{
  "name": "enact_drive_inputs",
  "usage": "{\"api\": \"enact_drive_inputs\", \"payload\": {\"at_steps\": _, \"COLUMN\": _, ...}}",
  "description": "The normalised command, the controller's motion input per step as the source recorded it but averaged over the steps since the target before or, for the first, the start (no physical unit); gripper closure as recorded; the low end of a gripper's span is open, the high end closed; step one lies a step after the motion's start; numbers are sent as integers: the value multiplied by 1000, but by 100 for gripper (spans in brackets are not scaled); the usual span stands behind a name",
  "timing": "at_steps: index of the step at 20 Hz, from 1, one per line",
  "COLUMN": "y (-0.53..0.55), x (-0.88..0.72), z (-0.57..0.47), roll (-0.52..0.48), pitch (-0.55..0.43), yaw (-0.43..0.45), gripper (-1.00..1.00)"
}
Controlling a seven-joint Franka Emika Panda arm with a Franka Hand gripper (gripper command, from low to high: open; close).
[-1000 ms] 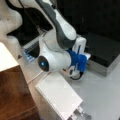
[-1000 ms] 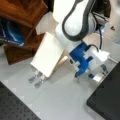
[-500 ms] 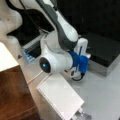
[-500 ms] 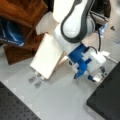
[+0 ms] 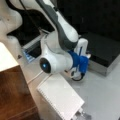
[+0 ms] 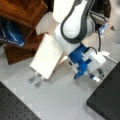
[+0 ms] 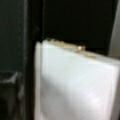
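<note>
Two things matter in a front view: the gripper (image 5: 76, 75) hangs low at 4 o'clock of the arm's elbow, just beside the white board (image 5: 61, 98) at 6 o'clock. In a front view, the gripper (image 6: 98, 75) is seen at 3 o'clock of the board (image 6: 47, 58), apart from it, nothing held; finger spacing cannot be told. Hardly any shift since a second ago is noted. In the wrist view, only a white slab (image 7: 75, 87) is shown.

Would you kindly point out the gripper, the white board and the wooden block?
gripper (image 6: 96, 76): a front view, between its fingertips, low by the black slab's edge.
white board (image 6: 47, 56): a front view, middle of its flat face.
wooden block (image 5: 13, 92): a front view, its brown top face.
</note>
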Motion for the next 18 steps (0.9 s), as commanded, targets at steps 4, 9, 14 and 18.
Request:
{"api": "enact_drive_inputs", "payload": {"at_steps": 4, "y": -67, "x": 77, "z": -106, "roll": 123, "pitch": -72, "yaw": -22, "gripper": 100}}
{"api": "enact_drive_inputs", "payload": {"at_steps": 9, "y": -158, "x": -21, "z": 50, "roll": 113, "pitch": -4, "yaw": -15, "gripper": 100}}
{"api": "enact_drive_inputs", "payload": {"at_steps": 14, "y": -149, "x": -73, "z": 242, "roll": 104, "pitch": 55, "yaw": -29, "gripper": 100}}
{"api": "enact_drive_inputs", "payload": {"at_steps": 18, "y": -132, "x": -35, "z": 253, "roll": 49, "pitch": 114, "yaw": -90, "gripper": 100}}
